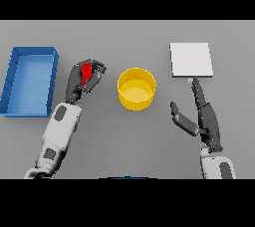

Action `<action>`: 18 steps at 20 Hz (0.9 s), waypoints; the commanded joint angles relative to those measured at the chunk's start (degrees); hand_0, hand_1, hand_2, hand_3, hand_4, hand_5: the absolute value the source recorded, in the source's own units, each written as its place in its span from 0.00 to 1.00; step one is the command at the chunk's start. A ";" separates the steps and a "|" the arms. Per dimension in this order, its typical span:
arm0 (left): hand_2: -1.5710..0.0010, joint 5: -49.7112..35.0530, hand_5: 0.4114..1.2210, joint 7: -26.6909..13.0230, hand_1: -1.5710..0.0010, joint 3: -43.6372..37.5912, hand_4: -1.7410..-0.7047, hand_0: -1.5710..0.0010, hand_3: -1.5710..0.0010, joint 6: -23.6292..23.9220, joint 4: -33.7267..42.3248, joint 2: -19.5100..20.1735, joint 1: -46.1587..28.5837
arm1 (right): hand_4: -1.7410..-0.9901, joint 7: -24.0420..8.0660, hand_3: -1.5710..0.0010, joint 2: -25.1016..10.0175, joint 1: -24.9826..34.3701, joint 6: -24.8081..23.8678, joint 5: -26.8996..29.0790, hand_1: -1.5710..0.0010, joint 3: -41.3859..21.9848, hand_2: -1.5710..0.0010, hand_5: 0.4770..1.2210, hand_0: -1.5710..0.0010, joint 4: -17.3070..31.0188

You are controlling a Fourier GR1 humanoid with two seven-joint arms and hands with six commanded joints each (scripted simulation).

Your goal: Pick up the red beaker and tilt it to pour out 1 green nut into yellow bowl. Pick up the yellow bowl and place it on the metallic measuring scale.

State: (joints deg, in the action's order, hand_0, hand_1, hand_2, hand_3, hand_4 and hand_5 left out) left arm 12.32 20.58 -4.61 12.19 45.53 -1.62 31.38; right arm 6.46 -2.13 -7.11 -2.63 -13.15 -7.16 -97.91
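Red beaker (86, 73) sits clenched in your left hand (82, 80), left of the yellow bowl (136, 88); your right hand (201, 115) lies released below the metallic scale (191, 59)

A plain grey worktop (129, 141) fills the whole view from side to side, smooth and matte, with no seams or marks. The light is soft and even, and casts only faint, short shadows on the surface. Toward the far edge the grey looks slightly lighter than it does nearer the lower edge. No walls, floor, windows or other furniture can be seen beyond the worktop.
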 commanded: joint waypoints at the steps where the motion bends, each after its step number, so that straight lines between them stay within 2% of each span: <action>1: 0.16 -0.23 0.87 -0.37 0.16 -0.24 0.13 0.17 0.23 0.29 -0.12 -0.11 0.43 | 0.68 0.26 1.00 -0.07 0.28 0.17 0.27 1.00 0.10 1.00 0.28 1.00 -0.01; 4: 0.08 -1.08 0.89 -0.19 0.08 -0.42 0.07 0.09 0.12 0.39 1.26 -0.10 0.28 | 0.73 0.52 1.00 -0.58 0.11 -0.24 -0.59 1.00 0.13 1.00 0.26 1.00 -0.16; 7: 0.04 -0.50 0.88 -1.40 0.04 0.29 0.03 0.04 0.06 1.00 2.98 1.00 0.92 | 0.77 1.73 1.00 -0.97 -0.15 -0.28 -1.22 1.00 -0.01 1.00 0.25 1.00 0.30; 9: 0.03 0.69 0.88 -2.98 0.03 1.82 0.02 0.03 0.04 0.32 5.89 2.69 1.12 | 0.82 1.04 1.00 -1.19 0.53 -0.88 -2.34 1.00 -0.21 1.00 0.25 1.00 0.20; 11: 0.02 3.04 0.89 -5.18 0.02 4.43 0.01 0.02 0.03 -1.02 8.28 4.76 1.38 | 0.84 1.84 1.00 -0.41 -0.22 -1.89 -3.82 1.00 -1.02 1.00 0.24 1.00 0.29; 14: 0.01 11.12 0.90 -11.20 0.01 11.21 0.01 0.01 0.01 -2.25 11.23 8.85 4.21 | 0.86 1.51 1.00 -0.54 -0.01 -1.94 -4.28 1.00 -1.14 1.00 0.25 1.00 0.22; 18: 0.01 15.94 0.88 -14.77 0.01 16.63 0.01 0.01 0.01 -4.76 13.72 10.77 4.52 | 0.86 2.04 1.00 -0.93 -0.40 -1.35 -3.37 1.00 -0.71 1.00 0.26 1.00 0.01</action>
State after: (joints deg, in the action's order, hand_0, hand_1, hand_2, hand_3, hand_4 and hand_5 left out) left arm 28.16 5.91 12.02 7.37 59.26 9.14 35.89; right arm 8.47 -3.09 -7.51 -3.98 -16.52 -7.87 -97.89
